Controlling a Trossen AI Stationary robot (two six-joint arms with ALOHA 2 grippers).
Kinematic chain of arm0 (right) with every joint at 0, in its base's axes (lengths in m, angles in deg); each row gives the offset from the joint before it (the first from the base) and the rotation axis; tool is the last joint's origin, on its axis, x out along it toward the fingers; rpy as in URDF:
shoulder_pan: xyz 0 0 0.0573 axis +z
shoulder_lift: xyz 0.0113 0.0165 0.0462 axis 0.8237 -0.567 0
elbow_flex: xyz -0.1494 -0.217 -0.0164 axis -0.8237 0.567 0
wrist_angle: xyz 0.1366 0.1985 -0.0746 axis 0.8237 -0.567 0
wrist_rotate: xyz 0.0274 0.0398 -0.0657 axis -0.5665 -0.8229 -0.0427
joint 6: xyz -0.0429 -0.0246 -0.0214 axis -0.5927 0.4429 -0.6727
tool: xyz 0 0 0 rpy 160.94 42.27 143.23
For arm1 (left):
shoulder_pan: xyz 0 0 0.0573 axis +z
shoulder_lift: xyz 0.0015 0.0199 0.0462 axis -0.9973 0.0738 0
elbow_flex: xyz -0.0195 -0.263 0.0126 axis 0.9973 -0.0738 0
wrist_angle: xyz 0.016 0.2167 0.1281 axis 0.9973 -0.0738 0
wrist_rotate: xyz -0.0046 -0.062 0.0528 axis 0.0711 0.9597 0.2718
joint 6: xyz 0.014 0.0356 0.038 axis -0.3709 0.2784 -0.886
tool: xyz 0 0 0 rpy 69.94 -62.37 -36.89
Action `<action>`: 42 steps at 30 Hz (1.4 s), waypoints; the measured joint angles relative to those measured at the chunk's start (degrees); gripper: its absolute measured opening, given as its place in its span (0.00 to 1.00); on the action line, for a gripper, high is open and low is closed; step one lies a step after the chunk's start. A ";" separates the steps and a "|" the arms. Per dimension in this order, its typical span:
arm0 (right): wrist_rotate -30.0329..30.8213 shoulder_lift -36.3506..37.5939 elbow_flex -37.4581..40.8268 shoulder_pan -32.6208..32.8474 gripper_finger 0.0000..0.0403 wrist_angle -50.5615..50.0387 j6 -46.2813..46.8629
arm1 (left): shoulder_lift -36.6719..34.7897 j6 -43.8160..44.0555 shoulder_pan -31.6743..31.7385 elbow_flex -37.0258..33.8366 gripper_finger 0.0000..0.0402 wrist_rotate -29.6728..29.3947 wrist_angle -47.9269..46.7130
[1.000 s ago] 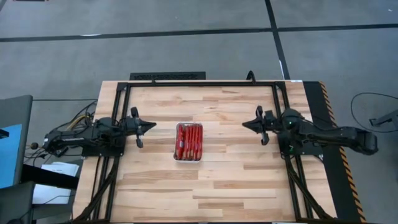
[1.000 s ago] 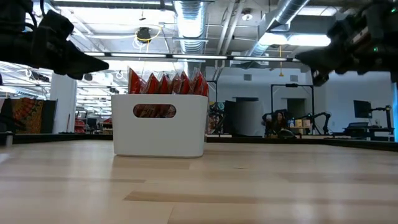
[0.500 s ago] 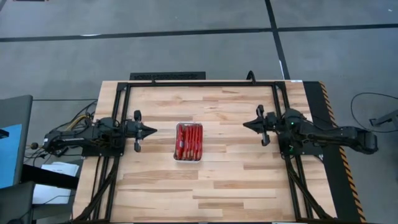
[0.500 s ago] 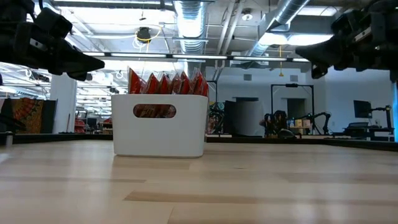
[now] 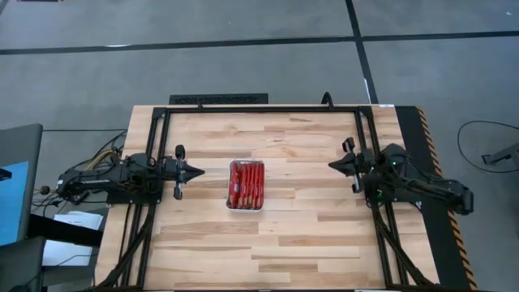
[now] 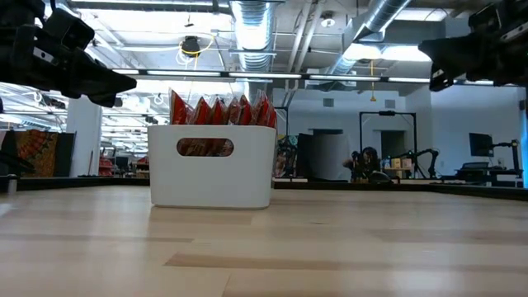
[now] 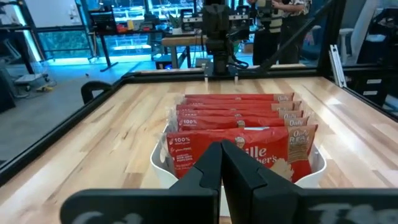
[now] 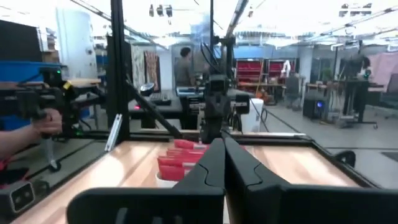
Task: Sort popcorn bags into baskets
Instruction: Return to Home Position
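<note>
bin [image 5: 244, 208]: mid-table, popcorn bags [image 5: 246, 183] upright inside
left gripper [image 5: 195, 172]: fingers together, left of bin, apart
right gripper [image 5: 333, 165]: fingers together, well right
table [image 5: 284, 235]: open wood around bin, black rails at edges

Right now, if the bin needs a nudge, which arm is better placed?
Left, probably. The left hand sits close beside the white bin, pointing at it; the right hand is much farther off. Both hands are shut and empty.

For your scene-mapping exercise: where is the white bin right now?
In the high view the white bin, packed with red popcorn bags, sits between the left tool and the right tool, nearer the left, touching neither.
</note>
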 joint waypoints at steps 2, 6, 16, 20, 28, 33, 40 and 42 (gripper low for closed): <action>-0.09 -0.15 0.00 0.93 0.03 -1.91 -1.37 | 0.02 0.00 0.00 0.00 0.00 0.00 0.00; 1.29 -0.27 0.02 2.90 0.04 -5.08 -2.89 | 0.16 -0.02 0.00 -0.02 0.00 0.00 -0.03; 13.67 -0.43 0.07 3.15 0.04 -6.88 -2.33 | 4.00 3.65 0.02 -0.04 0.00 -0.01 -0.04; 14.34 -1.55 0.07 3.23 0.10 -7.13 5.11 | 7.55 5.84 0.02 -0.04 0.00 0.00 -0.01; 14.28 -1.60 0.09 3.19 0.14 -7.22 6.52 | 12.91 12.28 0.02 -0.04 0.00 -0.74 0.11; 14.23 -1.60 0.11 3.19 0.14 -7.27 6.52 | 13.53 14.59 0.02 -0.04 0.00 -0.85 0.35; 14.21 -1.60 0.11 3.19 0.14 -7.38 6.52 | 13.53 19.08 0.02 -0.04 0.00 -0.81 0.30; 14.21 -1.60 0.11 3.19 0.14 -7.40 6.52 | 13.53 20.39 0.03 -0.04 0.00 -0.81 0.29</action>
